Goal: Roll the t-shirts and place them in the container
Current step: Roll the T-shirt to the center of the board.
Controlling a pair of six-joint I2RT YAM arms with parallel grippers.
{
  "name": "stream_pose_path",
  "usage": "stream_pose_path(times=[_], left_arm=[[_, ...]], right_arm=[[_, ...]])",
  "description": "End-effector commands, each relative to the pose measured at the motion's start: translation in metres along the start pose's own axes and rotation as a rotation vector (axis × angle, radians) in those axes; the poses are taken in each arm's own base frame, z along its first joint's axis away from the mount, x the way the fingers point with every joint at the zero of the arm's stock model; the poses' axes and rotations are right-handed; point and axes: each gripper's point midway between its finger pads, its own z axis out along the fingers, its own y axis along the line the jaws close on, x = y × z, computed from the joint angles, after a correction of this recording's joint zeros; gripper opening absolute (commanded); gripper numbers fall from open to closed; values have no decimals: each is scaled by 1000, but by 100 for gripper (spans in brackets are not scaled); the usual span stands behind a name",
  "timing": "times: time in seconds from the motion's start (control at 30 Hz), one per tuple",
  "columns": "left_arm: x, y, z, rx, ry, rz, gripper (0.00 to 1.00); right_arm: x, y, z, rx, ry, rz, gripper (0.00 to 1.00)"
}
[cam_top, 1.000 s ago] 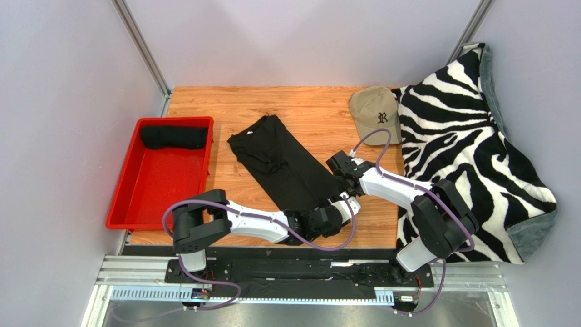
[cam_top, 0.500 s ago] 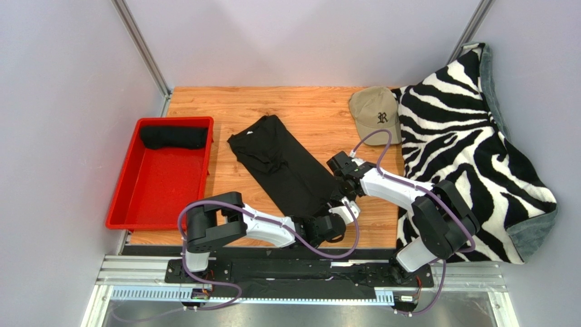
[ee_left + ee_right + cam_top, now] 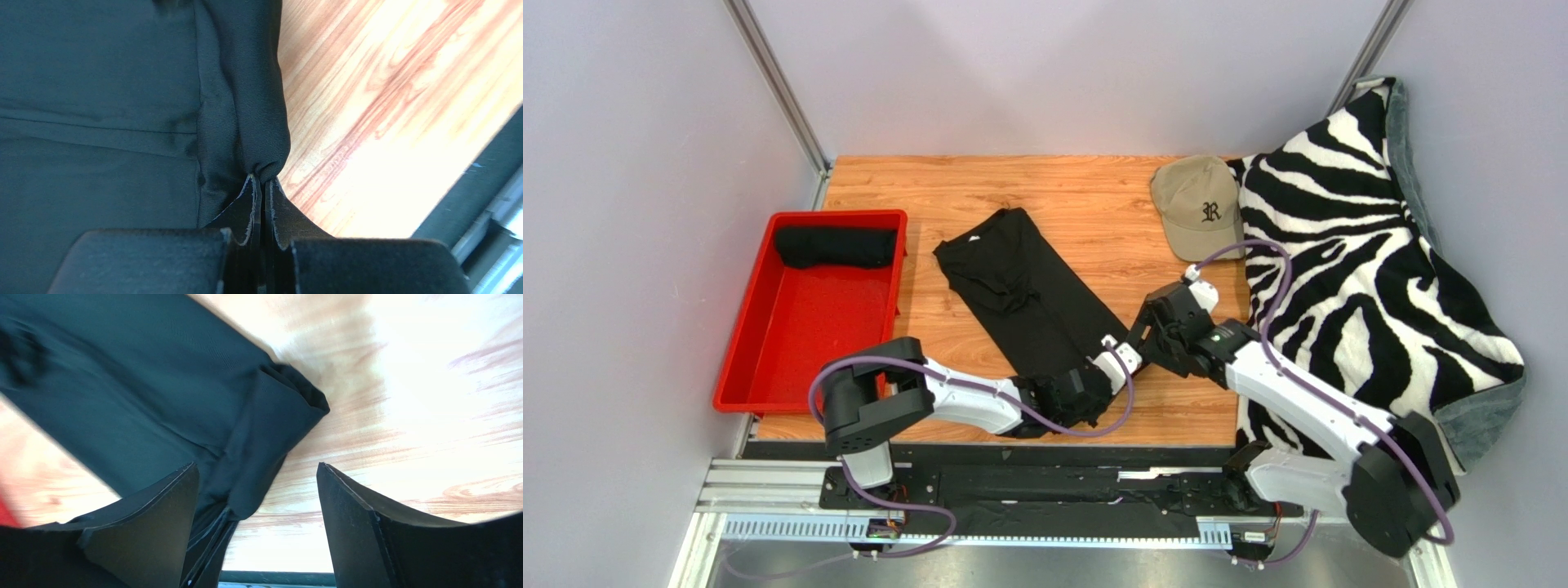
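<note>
The left gripper (image 3: 263, 184) is pinched tight on the black t-shirt (image 3: 1026, 288). It grips the doubled-over hem at the shirt's near right corner, and a small pucker of cloth bunches at the tips. The arm lies low along the near edge of the table (image 3: 1075, 196), reaching right.

The right gripper (image 3: 256, 468) has its jaws spread wide and holds nothing. It hangs over that same folded corner, with one finger (image 3: 153, 520) over the cloth and the other over bare wood. Can't tell if it touches the cloth. From the top view the two grippers sit just beside each other at that corner.

The t-shirt is folded into a long narrow strip and lies flat on the table. It runs diagonally, with the collar end far-left and the hem end near-right, close to the near edge.

A red bin (image 3: 744, 349) sits at the left side of the table, apart from the strip. One rolled shirt (image 3: 836, 248), also black, lies across its far end.

A tan cap (image 3: 1198, 202) sits at the far right of the table, touching a zebra blanket (image 3: 1357, 245) that covers the right side.
</note>
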Motion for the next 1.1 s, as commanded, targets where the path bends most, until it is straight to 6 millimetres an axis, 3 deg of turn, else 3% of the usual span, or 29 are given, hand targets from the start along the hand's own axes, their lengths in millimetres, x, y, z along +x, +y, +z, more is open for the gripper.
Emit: stream_pose_path(times=[0.0, 0.07, 0.23, 0.53, 0.8, 0.9, 0.97, 1.07], left_arm=[[-21, -23, -9, 214, -43, -200, 0], [-22, -30, -14, 298, -33, -240, 0], [-22, -25, -19, 406, 16, -370, 0], [-16, -16, -35, 600, 87, -601, 0], [-14, -14, -30, 698, 124, -748, 0], [-7, -15, -27, 706, 144, -765, 0], [-7, -15, -26, 709, 146, -768, 0], [-4, -14, -25, 702, 153, -776, 0]], right_arm=[[-29, 3, -14, -84, -177, 84, 75], [-24, -4, -14, -104, -186, 108, 74], [-19, -9, -19, -162, -209, 140, 73], [-5, -3, 4, -154, -138, 141, 73], [6, -4, 23, -86, -68, 145, 68], [8, -4, 27, -53, -45, 130, 63], [7, -1, 26, -45, -34, 115, 54], [12, -13, 29, 26, -5, 80, 37]])
